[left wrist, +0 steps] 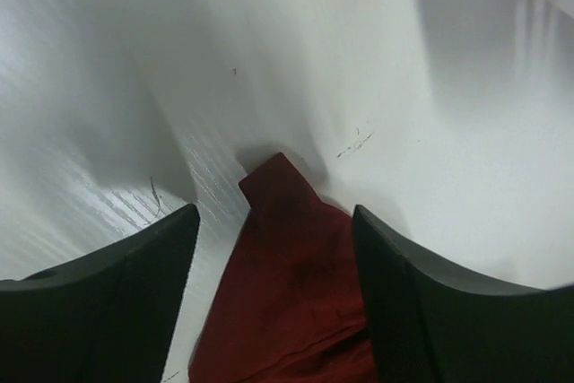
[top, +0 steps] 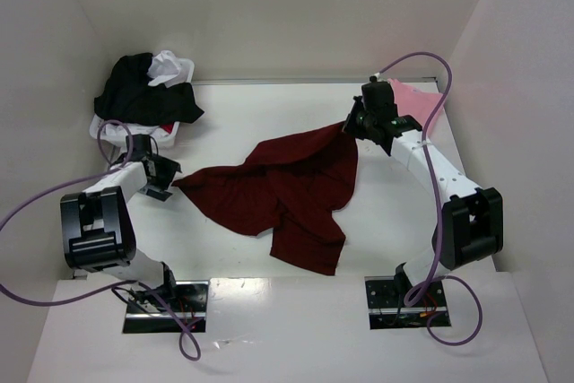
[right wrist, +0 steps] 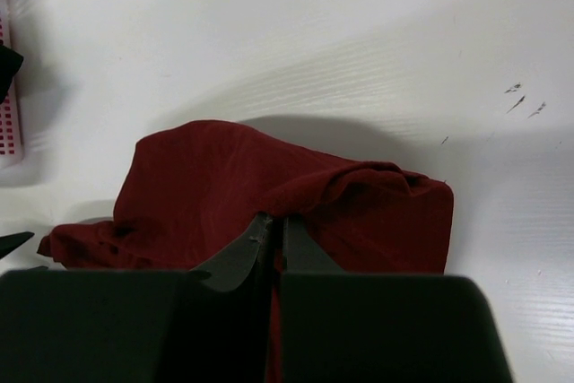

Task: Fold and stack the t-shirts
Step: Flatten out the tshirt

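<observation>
A dark maroon t-shirt (top: 287, 190) lies spread and rumpled on the white table. My right gripper (top: 352, 125) is shut on its far right edge and holds that edge up; in the right wrist view the cloth (right wrist: 269, 186) is pinched between the closed fingers (right wrist: 242, 253). My left gripper (top: 164, 181) is open at the shirt's left tip; in the left wrist view the maroon corner (left wrist: 296, 266) lies between the spread fingers (left wrist: 126, 293), which have not yet closed on it. A light pink t-shirt (top: 414, 98) lies behind the right arm. Black (top: 134, 87) and white (top: 172, 66) t-shirts are piled at the back left.
A white plastic bin (top: 166, 136) under the black and white pile stands at the back left, close to my left arm. White walls enclose the table at the left, back and right. Purple cables hang from both arms.
</observation>
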